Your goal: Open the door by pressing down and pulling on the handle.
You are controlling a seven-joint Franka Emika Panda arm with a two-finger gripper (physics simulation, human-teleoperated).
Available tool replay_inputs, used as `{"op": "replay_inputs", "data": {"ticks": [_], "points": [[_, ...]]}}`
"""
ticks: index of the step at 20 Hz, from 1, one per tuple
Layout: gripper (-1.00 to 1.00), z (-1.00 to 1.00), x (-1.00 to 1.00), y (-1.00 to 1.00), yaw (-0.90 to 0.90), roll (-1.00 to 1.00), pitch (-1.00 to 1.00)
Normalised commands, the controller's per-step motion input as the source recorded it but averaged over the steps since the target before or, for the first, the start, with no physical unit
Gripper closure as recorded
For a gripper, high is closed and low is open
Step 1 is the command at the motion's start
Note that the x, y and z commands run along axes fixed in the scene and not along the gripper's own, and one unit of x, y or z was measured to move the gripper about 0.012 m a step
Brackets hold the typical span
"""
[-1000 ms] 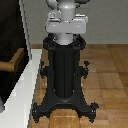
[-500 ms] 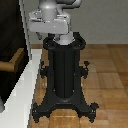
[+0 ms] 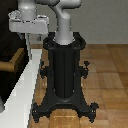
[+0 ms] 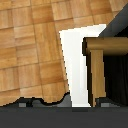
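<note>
The door [image 3: 6, 42] is a dark panel at the exterior view's left, edged by a white frame [image 3: 25, 87]. The tan handle [image 3: 12, 63] juts from it, low and to the left of my gripper [image 3: 25, 47]. The gripper hangs above and slightly right of the handle, with its fingers apart and nothing between them. In the wrist view the handle [image 4: 97, 67] shows its bent elbow against the dark door [image 4: 119, 75] and the white frame [image 4: 75, 65], just beyond the gripper's edge.
The black robot pedestal [image 3: 62, 75] stands in the middle on the wooden floor [image 3: 107, 70], right beside the white frame. The grey arm [image 3: 62, 20] reaches from the pedestal's top towards the door.
The arm has swung towards the exterior view's left. The gripper is now closer to the door, over the white frame near the handle.
</note>
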Motion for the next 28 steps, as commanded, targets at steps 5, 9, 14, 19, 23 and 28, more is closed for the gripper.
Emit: {"op": "replay_inputs", "data": {"ticks": [5,9,14,19,23,28], "points": [[-1.0,0.0,0.0,-0.6,0.0,0.0,0.0],[-1.0,0.0,0.0,-0.5,0.0,0.0,0.0],[-1.0,0.0,0.0,-0.4,0.0,0.0,0.0],[-1.0,0.0,0.2,-0.2,0.0,0.0,0.0],[-1.0,0.0,0.0,0.0,0.0,0.0,0.0],[-1.0,-0.2,0.0,-0.2,0.0,0.0,0.0]]}}
